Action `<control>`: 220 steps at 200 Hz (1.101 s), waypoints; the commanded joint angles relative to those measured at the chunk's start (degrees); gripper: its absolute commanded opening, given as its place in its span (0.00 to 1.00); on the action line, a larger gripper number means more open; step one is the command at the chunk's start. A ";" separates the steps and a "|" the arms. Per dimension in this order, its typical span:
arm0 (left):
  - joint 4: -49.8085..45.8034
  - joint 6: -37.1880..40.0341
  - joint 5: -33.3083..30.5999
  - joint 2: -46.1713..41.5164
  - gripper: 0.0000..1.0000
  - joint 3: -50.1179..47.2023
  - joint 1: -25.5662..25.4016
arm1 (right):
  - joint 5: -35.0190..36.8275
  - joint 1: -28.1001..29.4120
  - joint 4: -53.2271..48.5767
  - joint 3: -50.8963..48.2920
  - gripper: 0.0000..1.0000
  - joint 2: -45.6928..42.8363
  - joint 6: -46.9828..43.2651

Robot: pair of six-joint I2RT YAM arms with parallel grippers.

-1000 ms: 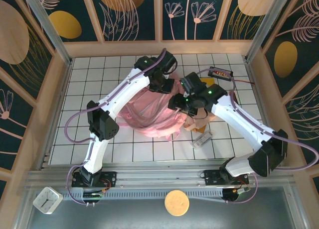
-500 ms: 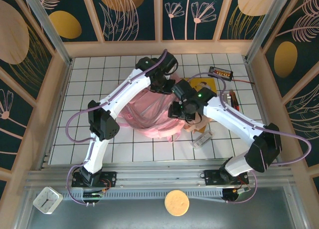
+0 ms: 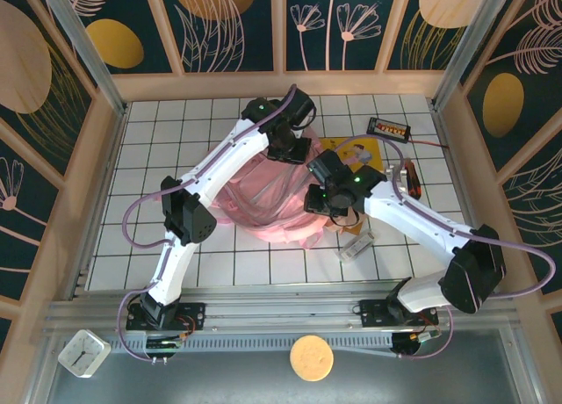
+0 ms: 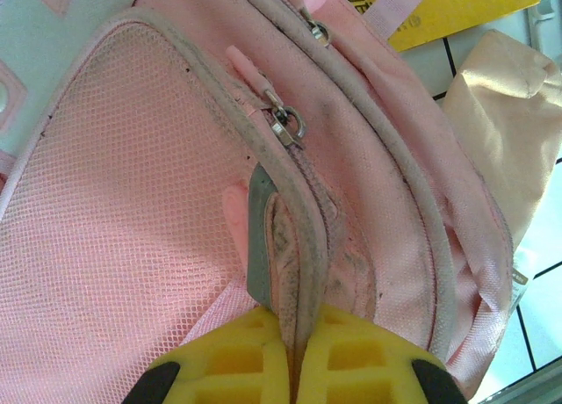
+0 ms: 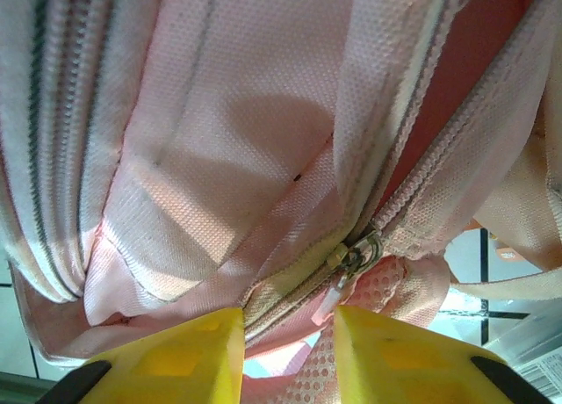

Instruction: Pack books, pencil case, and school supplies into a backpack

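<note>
1. The backpack (image 3: 255, 206) lies slumped in the middle of the table (image 3: 140, 246), easily the biggest thing there
2. The left gripper (image 4: 294, 338) sits at the backpack's far top edge. It is clenched on the grey piping (image 4: 262, 237) just below a zip pull (image 4: 285, 123) (yellow fingers pressed flat together over the seam)
3. The right gripper (image 5: 290, 334) is at the backpack's right side. Its fingers (image 5: 189, 356) stand apart astride the zip track, with the slider (image 5: 356, 256) just beyond them. I cannot tell whether they bite the fabric yet
4. Everything to be packed lies outside, to the right. The yellow book (image 3: 347, 147) is at the far side. The pencil case (image 4: 496, 132) sits against the backpack's edge, and the whitish block (image 3: 356, 246) lies nearer the arm bases
5. What could go wrong, as I judge it:
   - If the right fingers close on cloth beside the slider, the zip will not run and the whole backpack drags.
   - The left pinch is a thin hold on piping, so a hard tug could slip it.
   - A backpack dragged rightwards would shove the pencil case and block about
</note>
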 commanded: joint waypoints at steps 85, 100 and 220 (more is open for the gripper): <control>-0.63 0.90 4.40 -2.75 0.00 1.88 2.10 | 0.16 -5.01 5.39 -5.47 0.38 -6.48 -6.20; -0.56 0.66 5.88 -3.15 0.00 1.75 2.53 | -0.72 -5.06 7.48 -5.84 0.37 -6.78 -8.43; -2.35 -1.47 15.95 -3.42 0.00 7.25 6.44 | -5.77 -5.39 14.56 -8.58 0.36 -5.81 -11.79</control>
